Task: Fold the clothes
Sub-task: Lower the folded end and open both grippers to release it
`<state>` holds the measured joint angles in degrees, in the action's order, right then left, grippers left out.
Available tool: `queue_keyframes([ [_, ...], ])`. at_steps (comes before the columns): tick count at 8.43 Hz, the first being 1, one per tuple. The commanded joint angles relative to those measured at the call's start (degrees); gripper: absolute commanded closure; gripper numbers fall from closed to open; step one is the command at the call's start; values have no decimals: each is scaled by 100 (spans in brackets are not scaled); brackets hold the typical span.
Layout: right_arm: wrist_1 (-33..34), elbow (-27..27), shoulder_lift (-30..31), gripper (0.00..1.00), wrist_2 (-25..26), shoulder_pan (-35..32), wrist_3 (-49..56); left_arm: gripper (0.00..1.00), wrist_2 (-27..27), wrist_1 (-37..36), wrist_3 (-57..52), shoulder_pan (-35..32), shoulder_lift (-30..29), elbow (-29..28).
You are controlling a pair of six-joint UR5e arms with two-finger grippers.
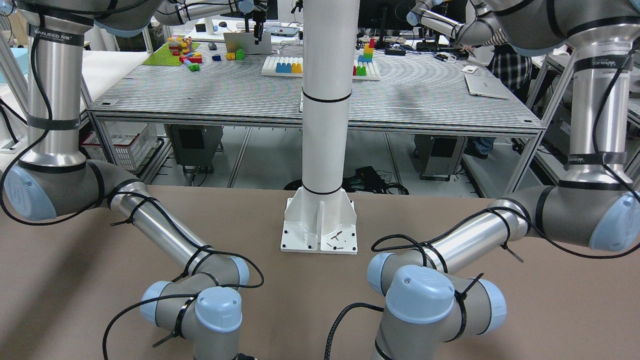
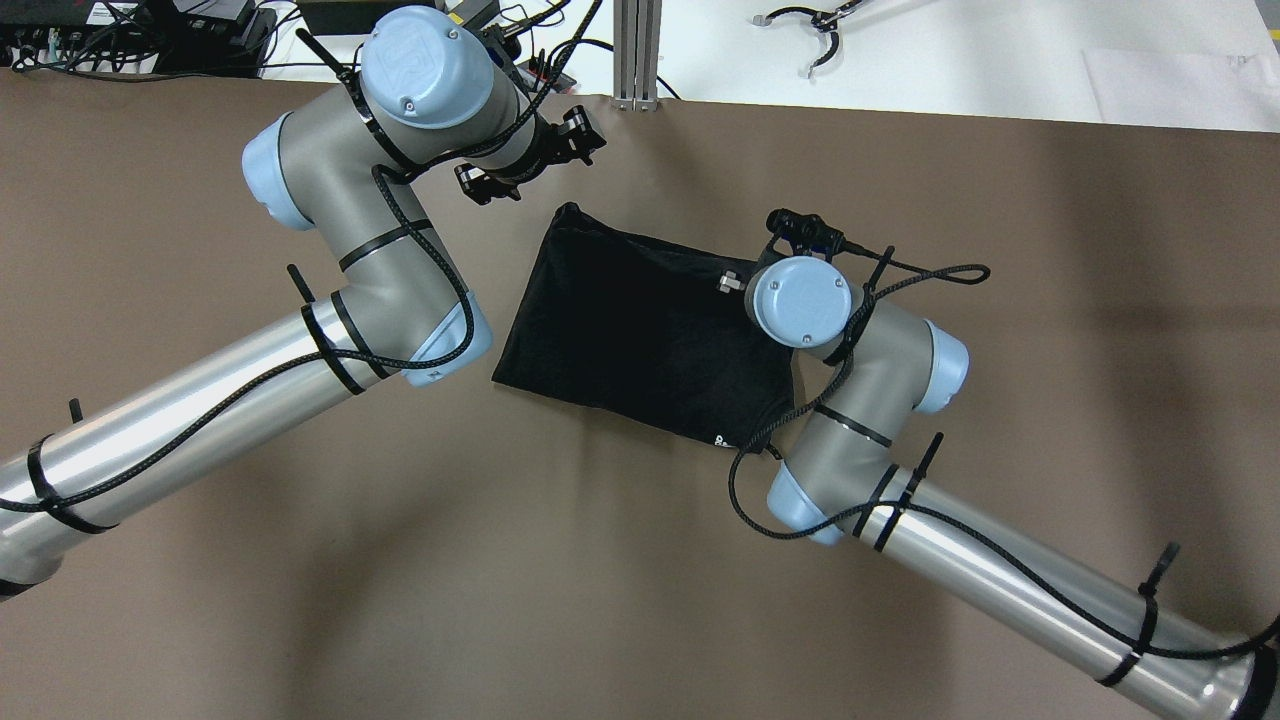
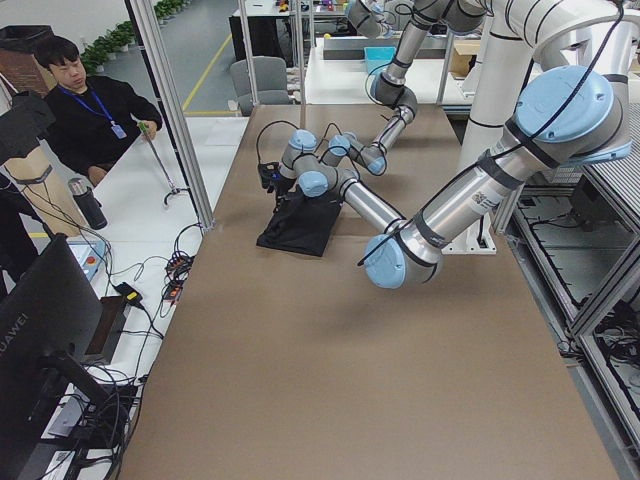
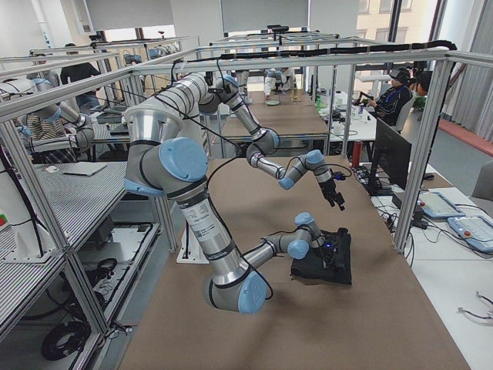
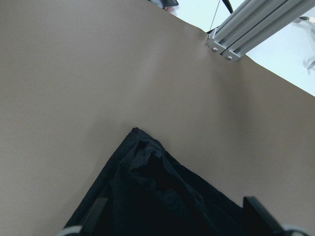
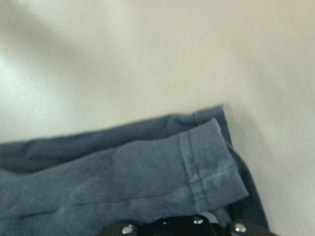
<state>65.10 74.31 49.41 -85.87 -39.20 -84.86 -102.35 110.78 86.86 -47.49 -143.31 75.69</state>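
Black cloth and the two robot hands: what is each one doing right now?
black cloth: folded, lying flat on the brown table.
left gripper: open, over the cloth's corner, holding nothing.
right gripper: down at the cloth's hemmed edge; open or shut is hidden.

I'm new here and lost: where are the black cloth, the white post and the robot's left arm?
black cloth (image 2: 640,330), overhead view, its flat middle.
white post (image 1: 325,125), front-facing view, its shaft.
left arm (image 2: 150,435), overhead view, silver tube.
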Motion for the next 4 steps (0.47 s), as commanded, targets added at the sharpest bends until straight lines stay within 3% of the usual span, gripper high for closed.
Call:
queue_keyframes([
  [1,-163,-1198,-582,100,-18,-832,416,5,13,-12,-12,11,154,139],
  [3,-164,-1191,-616,100,-245,-1072,470,5,83,-12,-38,239,163,130],
  [4,-164,-1147,-617,78,-299,-1081,453,5,84,-12,-55,292,163,130],
])
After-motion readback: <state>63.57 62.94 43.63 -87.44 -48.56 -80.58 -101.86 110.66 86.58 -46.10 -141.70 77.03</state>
